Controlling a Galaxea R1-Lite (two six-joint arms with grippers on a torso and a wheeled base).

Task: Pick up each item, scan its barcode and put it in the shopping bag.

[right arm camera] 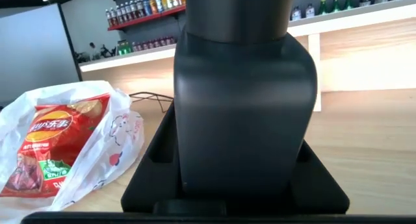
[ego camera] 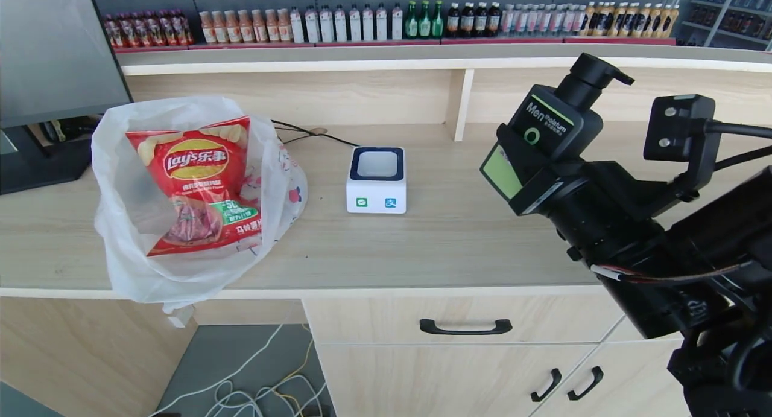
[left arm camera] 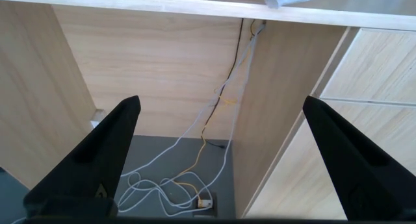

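Locate the right gripper (ego camera: 543, 187) at the right of the head frame, raised above the counter (ego camera: 452, 248). Its fingers are clamped on a dark pump bottle (ego camera: 552, 118), which tilts with its pump head toward the upper right. In the right wrist view the bottle (right arm camera: 240, 87) sits upright between the finger bases of the gripper (right arm camera: 234, 178). Find the scanner (ego camera: 376, 178), a white box with a dark-framed window, at the centre of the head frame; it stands on the counter, well apart from the bottle. Find the bag (ego camera: 120, 236), thin white plastic, at the left of the head frame, standing open at the counter's front edge. A red chip packet (ego camera: 193, 181) already stands inside it, leaning slightly. The left gripper (left arm camera: 221, 104) is held wide and empty; its dark fingers (left arm camera: 97, 159) frame the recess under the counter, where cables (left arm camera: 195, 178) lie on the floor. A row of bottles (ego camera: 392, 22) lines the shelf across the top of the head frame, and a monitor (ego camera: 54, 49) occupies the upper left.
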